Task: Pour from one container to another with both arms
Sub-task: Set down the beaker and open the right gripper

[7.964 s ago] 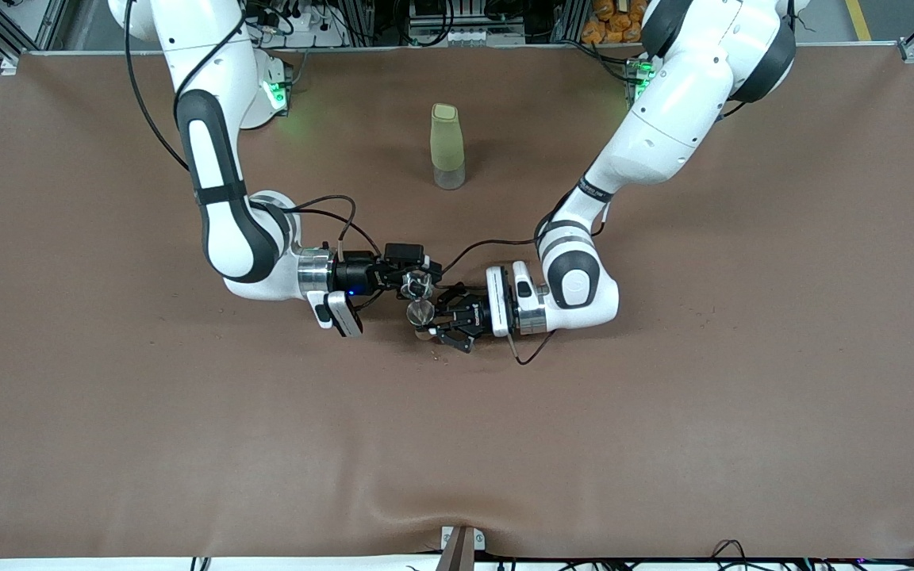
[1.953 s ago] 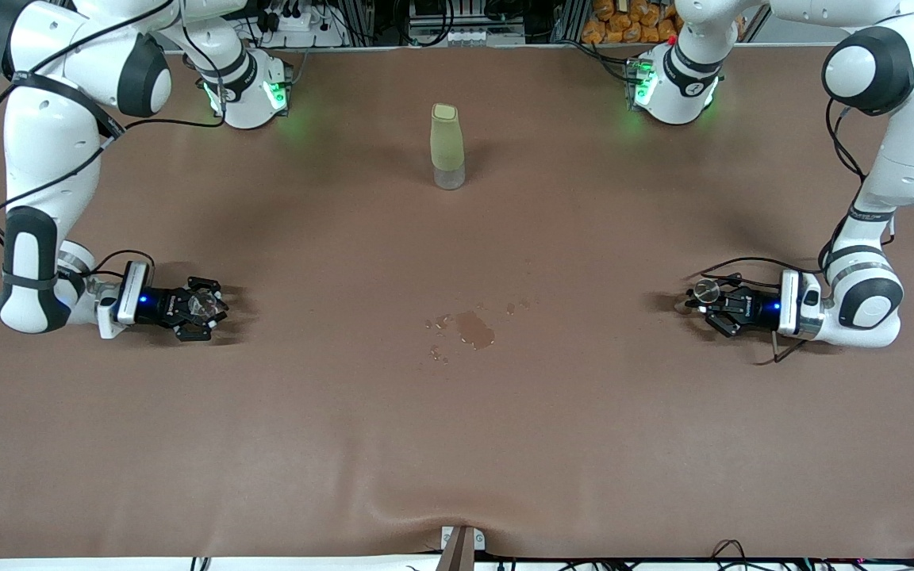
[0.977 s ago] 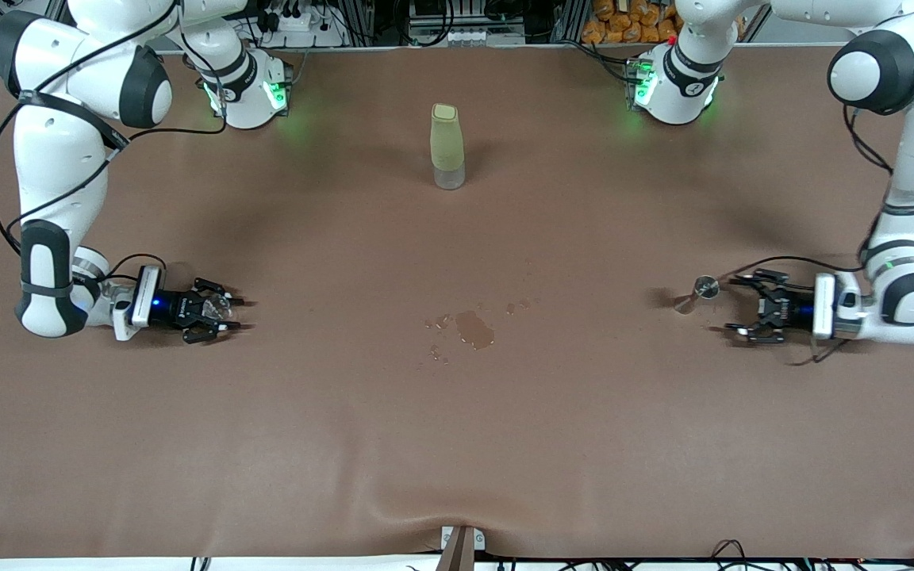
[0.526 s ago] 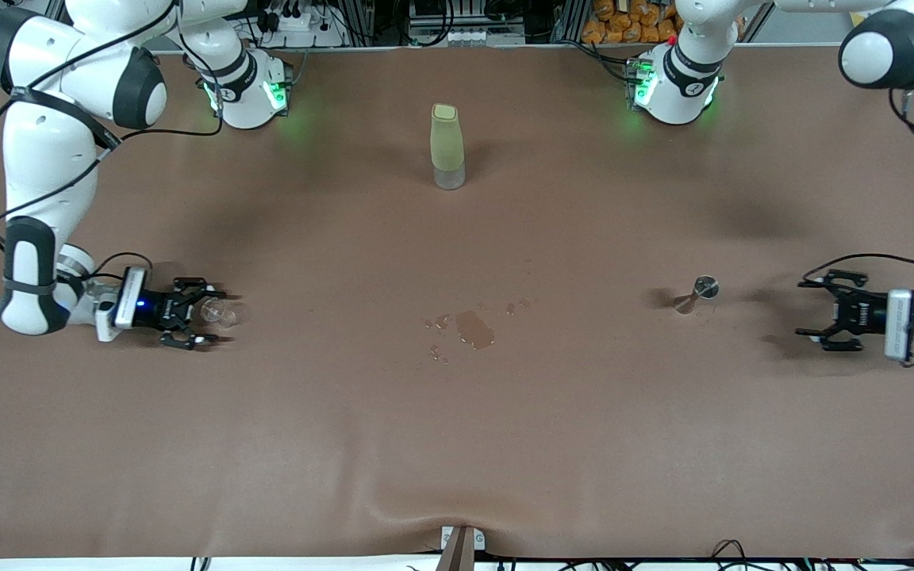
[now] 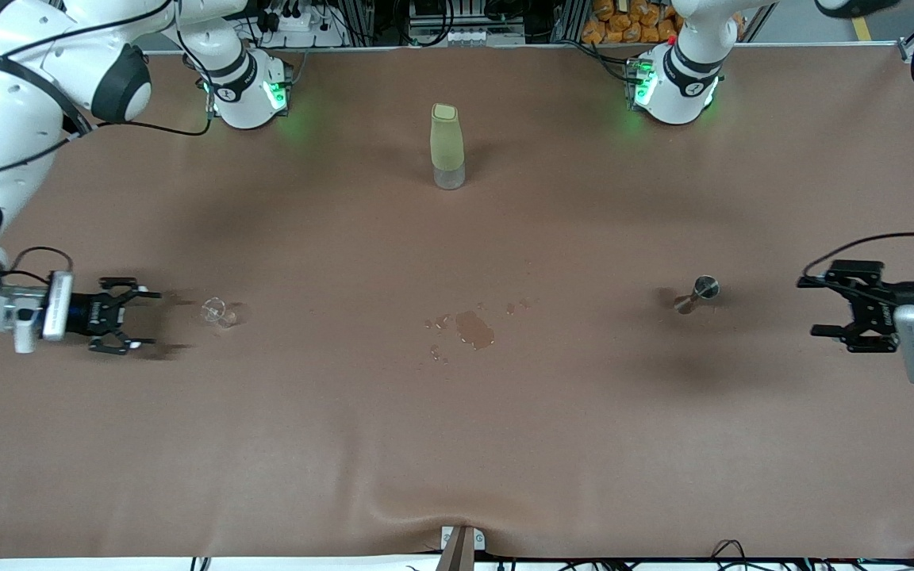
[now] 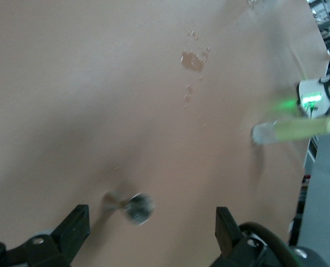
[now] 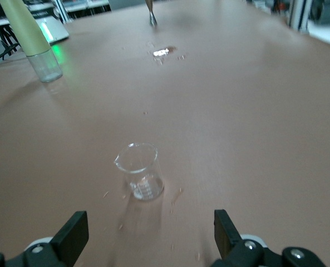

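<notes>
Brown table (image 5: 457,444), bare cloth along the edge nearest the front camera. Midway up that view a row of things runs from one end to the other. At the right arm's end, the right gripper (image 5: 133,321) sits low by the cloth, fingers (image 5: 125,345) spread apart and holding nothing; its own wrist view shows both fingertips (image 7: 71,233) wide, with a small clear beaker (image 7: 139,177) standing upright just ahead of them, not touched. In the front view the beaker (image 5: 219,313) stands beside that gripper, toward the table's middle. At the middle lies a wet spill (image 5: 473,327), one larger patch with small drops around it. Toward the left arm's end stands a small metal jigger (image 5: 699,292), upright, alone. The left gripper (image 5: 830,311) is near the table's end, well apart from the jigger, fingers open and empty; the left wrist view shows the jigger (image 6: 132,206) blurred between its spread fingertips (image 6: 73,225) but at a distance. Farther from the camera, between the two bases, a tall pale green bottle (image 5: 447,145) stands upright with a clear bottom section.
</notes>
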